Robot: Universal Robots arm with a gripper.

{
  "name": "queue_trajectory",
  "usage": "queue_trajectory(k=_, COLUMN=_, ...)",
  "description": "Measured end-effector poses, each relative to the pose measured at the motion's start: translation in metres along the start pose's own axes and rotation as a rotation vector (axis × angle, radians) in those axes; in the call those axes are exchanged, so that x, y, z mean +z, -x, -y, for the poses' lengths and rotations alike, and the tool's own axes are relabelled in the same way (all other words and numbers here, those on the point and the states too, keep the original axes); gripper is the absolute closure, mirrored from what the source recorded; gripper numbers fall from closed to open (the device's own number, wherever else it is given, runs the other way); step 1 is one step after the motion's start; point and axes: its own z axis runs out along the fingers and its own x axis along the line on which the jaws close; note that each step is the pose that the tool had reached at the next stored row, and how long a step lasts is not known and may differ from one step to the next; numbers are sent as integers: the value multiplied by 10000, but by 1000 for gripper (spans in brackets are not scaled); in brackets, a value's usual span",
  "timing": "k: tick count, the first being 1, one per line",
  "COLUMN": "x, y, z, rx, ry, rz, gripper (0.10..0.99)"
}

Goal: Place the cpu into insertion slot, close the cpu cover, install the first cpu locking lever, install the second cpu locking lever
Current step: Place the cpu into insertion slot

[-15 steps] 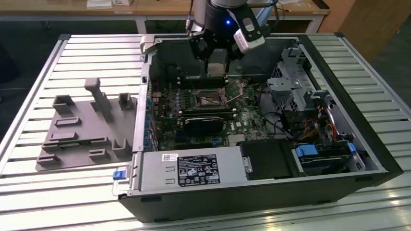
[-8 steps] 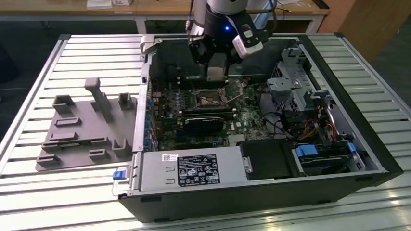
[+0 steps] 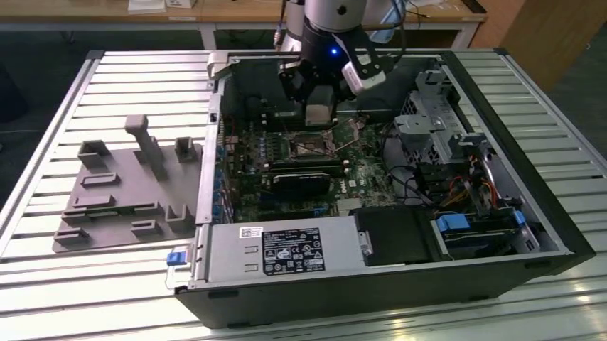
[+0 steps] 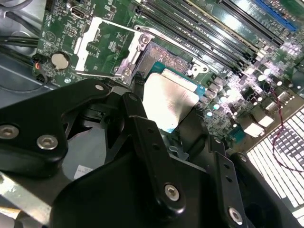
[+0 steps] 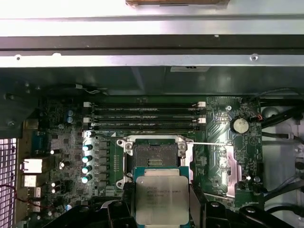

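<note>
Claw: the claw [image 5: 159, 209] is clenched on the cpu [image 5: 158, 197], pinching it along two opposite edges, silvery face up.
Cpu: it hangs level in the claw, above the green board and not yet seated.
Insertion slot: the insertion slot [image 5: 153, 156] lies just ahead of the claw and lower, its dark centre bare inside a silvery rim. The chip seems to overlap its near edge without touching.
Cpu cover: the cpu cover [image 5: 230, 166] is swung open and lies flat on the board, off to one side of the claw.
Step in hand: by my judgement, setting the chip into the slot.
Doing it well: line the chip's edges up parallel with the rim, centre it, keep it flat, then lower it straight down without sliding. The contacts below look delicate, so let go only once the chip sits inside the rim.
Watch for: the memory slots [image 5: 147, 116] beyond the slot, and the open cover beside the claw.
Setting: an open computer case [image 3: 379, 298] on a slatted desk [image 3: 95, 284].
</note>
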Motion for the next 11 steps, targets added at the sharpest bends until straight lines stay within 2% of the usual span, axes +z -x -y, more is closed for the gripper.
queue_trajectory(k=7, x=123, y=2, z=7, rx=0, ry=-26, rz=0, gripper=549)
queue_trajectory(k=11, x=155, y=2, z=8, rx=69, ry=-66, rz=9, gripper=549)
